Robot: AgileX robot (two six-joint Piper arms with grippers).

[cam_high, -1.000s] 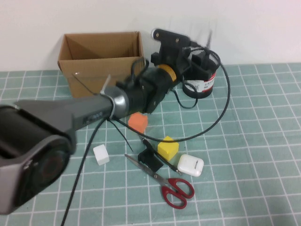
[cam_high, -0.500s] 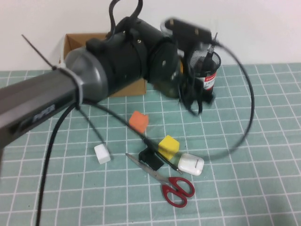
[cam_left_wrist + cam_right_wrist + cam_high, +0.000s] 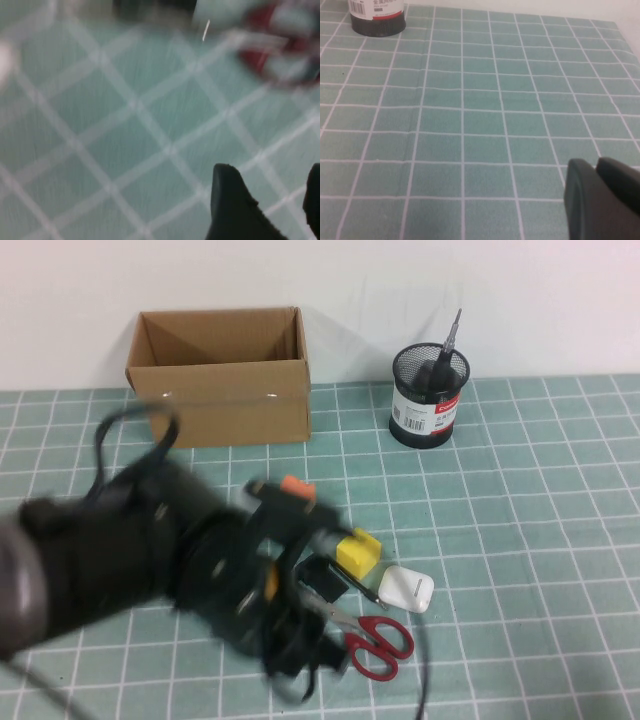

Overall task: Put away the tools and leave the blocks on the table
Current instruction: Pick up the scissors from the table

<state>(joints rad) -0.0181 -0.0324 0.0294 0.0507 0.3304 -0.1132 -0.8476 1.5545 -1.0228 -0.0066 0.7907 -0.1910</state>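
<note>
The black-handled screwdriver (image 3: 441,348) stands in the black mesh cup (image 3: 429,398) at the back. The red-handled scissors (image 3: 381,644) lie at the front, with the thin black pointed tool (image 3: 361,586) just behind them. The yellow block (image 3: 357,551) and the orange block (image 3: 294,486) sit on the teal grid table (image 3: 540,540). The white block is hidden behind my blurred left arm (image 3: 190,570). My left gripper (image 3: 270,200) is open and empty, low over the mat near the scissors (image 3: 280,55). My right gripper (image 3: 597,192) is shut and empty over bare mat.
An open cardboard box (image 3: 220,370) stands at the back left. A white glossy case (image 3: 405,591) and a small black clip (image 3: 325,580) lie beside the yellow block. The mesh cup also shows in the right wrist view (image 3: 377,17).
My left arm has swung from the mesh cup at the back down to the front of the table by the scissors. The screwdriver stays in the cup.
</note>
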